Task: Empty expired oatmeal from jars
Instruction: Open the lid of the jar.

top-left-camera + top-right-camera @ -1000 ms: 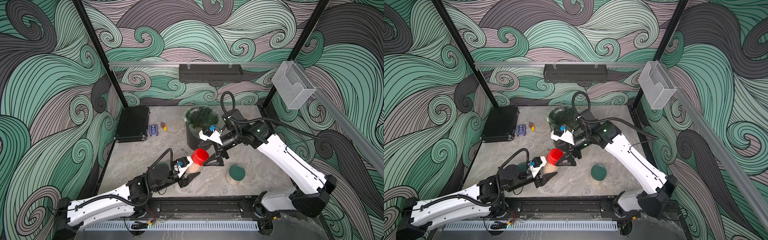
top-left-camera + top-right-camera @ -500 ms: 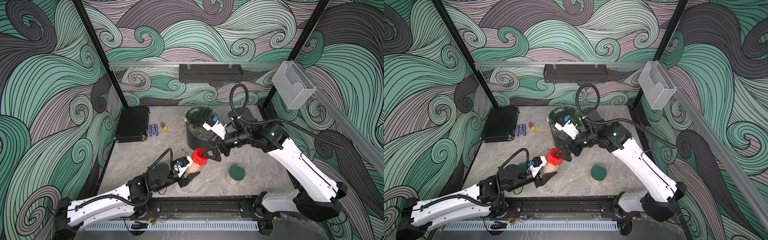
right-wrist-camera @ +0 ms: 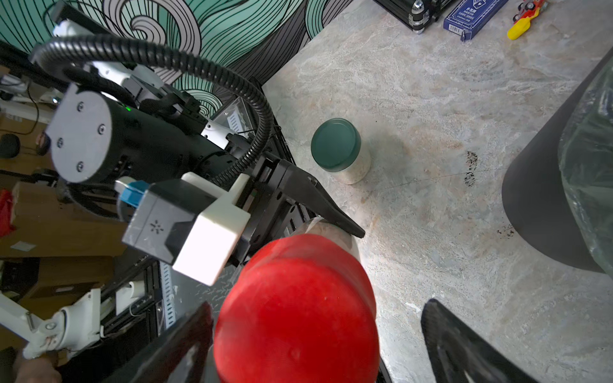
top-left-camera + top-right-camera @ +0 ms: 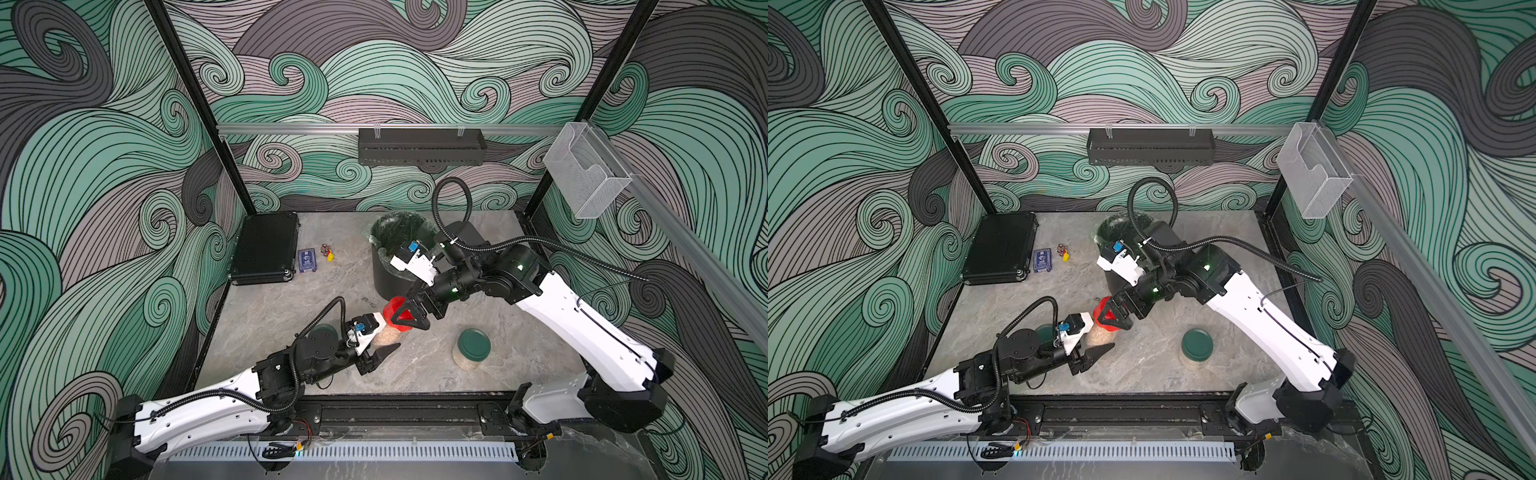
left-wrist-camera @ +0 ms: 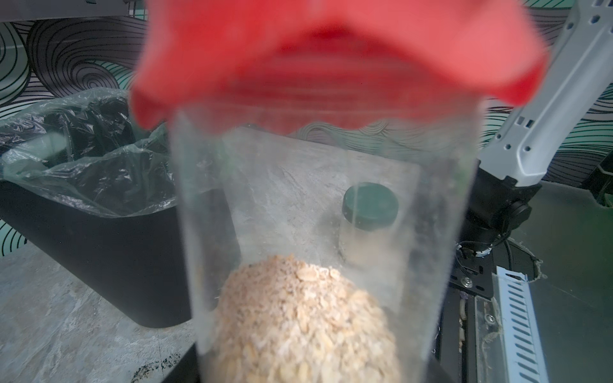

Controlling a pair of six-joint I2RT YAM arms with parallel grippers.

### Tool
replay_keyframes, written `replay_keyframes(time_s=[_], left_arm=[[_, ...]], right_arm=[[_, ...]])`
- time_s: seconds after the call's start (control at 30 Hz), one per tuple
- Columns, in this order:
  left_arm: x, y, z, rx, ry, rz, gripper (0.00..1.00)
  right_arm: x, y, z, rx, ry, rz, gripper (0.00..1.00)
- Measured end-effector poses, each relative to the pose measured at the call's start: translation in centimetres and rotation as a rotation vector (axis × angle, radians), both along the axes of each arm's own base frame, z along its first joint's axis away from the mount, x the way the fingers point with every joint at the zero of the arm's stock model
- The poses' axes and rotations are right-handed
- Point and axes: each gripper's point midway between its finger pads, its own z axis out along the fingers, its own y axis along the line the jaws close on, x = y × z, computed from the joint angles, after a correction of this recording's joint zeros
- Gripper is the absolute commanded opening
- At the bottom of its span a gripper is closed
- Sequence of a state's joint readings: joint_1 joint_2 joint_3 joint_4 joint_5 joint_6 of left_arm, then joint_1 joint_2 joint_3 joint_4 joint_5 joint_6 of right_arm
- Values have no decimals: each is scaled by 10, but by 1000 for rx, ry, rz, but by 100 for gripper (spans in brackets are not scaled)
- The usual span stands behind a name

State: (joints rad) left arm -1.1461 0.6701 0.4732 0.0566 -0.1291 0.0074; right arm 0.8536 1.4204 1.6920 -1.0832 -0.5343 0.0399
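My left end effector (image 4: 384,340) is shut tight on the small jar (image 4: 388,334). It holds the jar tilted, with the red lid (image 4: 394,308) pointing toward the black bin (image 4: 388,282). The oatmeal (image 5: 298,315) sits low in the glass.

My right end effector (image 4: 402,319) is open around the red lid. In the right wrist view, 1 finger (image 3: 185,338) is at the lid's edge and the other finger (image 3: 457,348) stands apart from it.

On the surface (image 4: 291,303), a green-lid jar (image 4: 471,349) stands near my right arm, well apart from the small jar. The left wrist view shows it through the glass. A 2nd green-lid jar (image 3: 335,146) is mostly hidden behind my left arm in both top views. The right wrist view shows it whole.

A black case (image 4: 264,247), a blue box (image 4: 306,261) and a small yellow toy (image 4: 330,256) lie at the far left of the surface.
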Motion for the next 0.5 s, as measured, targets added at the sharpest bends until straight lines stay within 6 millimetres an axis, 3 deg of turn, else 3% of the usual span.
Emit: replay_keyframes(time_s=[0.07, 0.33, 0.5], left_arm=[[0, 0, -1, 4, 1, 2, 47], [1, 1, -3, 13, 4, 6, 47], [1, 1, -2, 10, 2, 5, 47]], right_arm=[[-2, 2, 0, 3, 12, 6, 77], [-5, 3, 2, 16, 9, 29, 54], [-7, 0, 8, 30, -51, 66, 53]])
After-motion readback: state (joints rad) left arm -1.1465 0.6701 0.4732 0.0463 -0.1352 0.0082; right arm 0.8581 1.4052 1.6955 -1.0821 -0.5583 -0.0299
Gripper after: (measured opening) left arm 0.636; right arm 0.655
